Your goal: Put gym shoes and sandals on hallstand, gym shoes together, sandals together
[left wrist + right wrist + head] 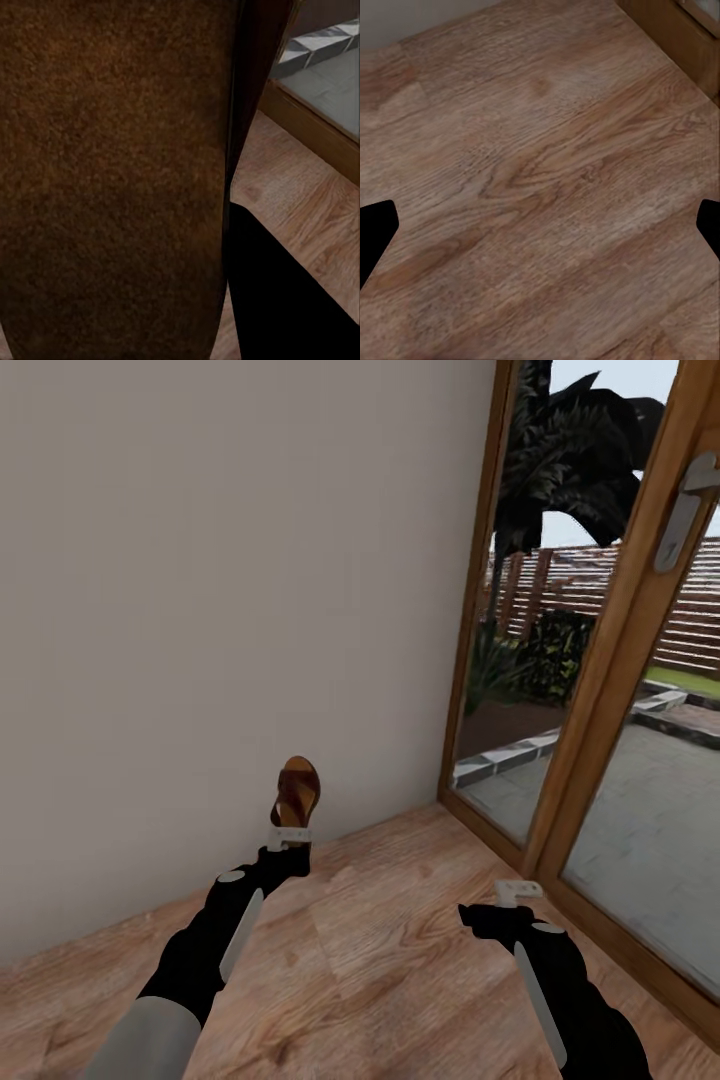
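Both arms reach forward, black forearms angled inward. The left end effector (290, 838) is raised, its pale fingers closed on the heel of a sandal (296, 792) held upright above it. The right end effector (517, 893) sits lower, empty, fingers spread wide apart and pointing down at the floor (547, 180).

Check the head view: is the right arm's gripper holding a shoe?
No. The right gripper hangs over bare wood floor with nothing between its fingers, while the left gripper holds a sandal upright.
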You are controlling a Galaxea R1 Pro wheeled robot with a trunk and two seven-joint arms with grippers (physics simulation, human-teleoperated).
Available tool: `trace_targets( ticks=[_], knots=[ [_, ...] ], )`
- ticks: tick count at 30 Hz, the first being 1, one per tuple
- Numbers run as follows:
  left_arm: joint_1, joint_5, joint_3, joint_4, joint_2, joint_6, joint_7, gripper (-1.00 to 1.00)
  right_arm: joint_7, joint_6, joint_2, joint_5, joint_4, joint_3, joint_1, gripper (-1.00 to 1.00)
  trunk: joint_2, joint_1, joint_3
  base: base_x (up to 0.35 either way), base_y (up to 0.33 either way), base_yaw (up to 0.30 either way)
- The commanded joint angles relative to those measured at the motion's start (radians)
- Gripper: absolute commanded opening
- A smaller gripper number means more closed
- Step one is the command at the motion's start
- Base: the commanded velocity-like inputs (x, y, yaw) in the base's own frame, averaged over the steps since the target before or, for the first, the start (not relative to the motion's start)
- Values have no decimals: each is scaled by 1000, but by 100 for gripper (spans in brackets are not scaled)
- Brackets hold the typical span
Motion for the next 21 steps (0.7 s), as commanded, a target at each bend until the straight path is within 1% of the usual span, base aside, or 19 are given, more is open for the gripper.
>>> trace_targets(
  ticks=[1, 6, 14, 18, 21],
  knots=[
    [-1, 7, 0, -1, 0, 7, -1, -100, 0, 5, 0, -1, -1, -1, 0, 100, 0, 0, -1, 0, -209, 294],
    [-1, 7, 0, 0, 1, 8, -1, -100, 0, 5, 0, -1, -1, -1, 0, 100, 0, 0, -3, 0, -78, 294],
    [-1, 8, 0, 0, 1, 8, -1, -100, 0, 5, 0, -1, -1, -1, 0, 100, 0, 0, -6, 4, -8, 294],
    [-1, 7, 0, -1, 1, 8, -1, -100, 0, 5, 0, -1, -1, -1, 0, 100, 0, 0, -8, 215, 0, 294],
    [-1, 7, 0, 0, 1, 6, -2, -100, 0, 5, 0, -1, -1, -1, 0, 100, 0, 0, -9, 115, 0, 294]
  ],
)
